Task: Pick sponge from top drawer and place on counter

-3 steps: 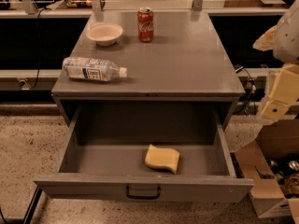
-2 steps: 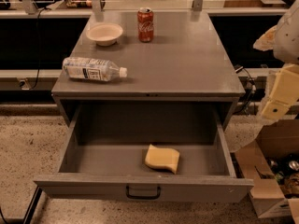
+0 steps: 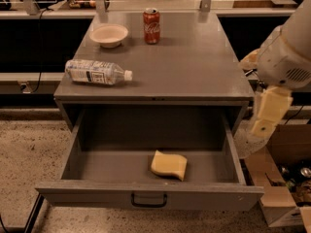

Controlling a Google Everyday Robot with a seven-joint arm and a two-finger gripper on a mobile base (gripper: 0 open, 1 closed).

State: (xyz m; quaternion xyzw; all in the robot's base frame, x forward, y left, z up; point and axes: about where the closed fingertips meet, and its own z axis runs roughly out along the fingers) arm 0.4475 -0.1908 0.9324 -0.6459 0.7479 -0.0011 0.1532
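Note:
The pale yellow sponge (image 3: 168, 164) lies flat on the floor of the open top drawer (image 3: 146, 195), right of centre and near the front panel. The drawer is pulled fully out of the grey cabinet. The counter (image 3: 194, 67) is the cabinet's flat grey top. My gripper (image 3: 266, 115) hangs off the cabinet's right side, beside the drawer's right wall. It is above and to the right of the sponge, well apart from it and holding nothing that I can see.
On the counter stand a red soda can (image 3: 151, 25) and a white bowl (image 3: 109, 35) at the back; a plastic water bottle (image 3: 97, 72) lies at the left front. An open cardboard box (image 3: 282, 188) of clutter sits on the floor at the right.
My arm and gripper have moved left and a little down, closer to the drawer's right side. The sponge and the counter items have not moved.

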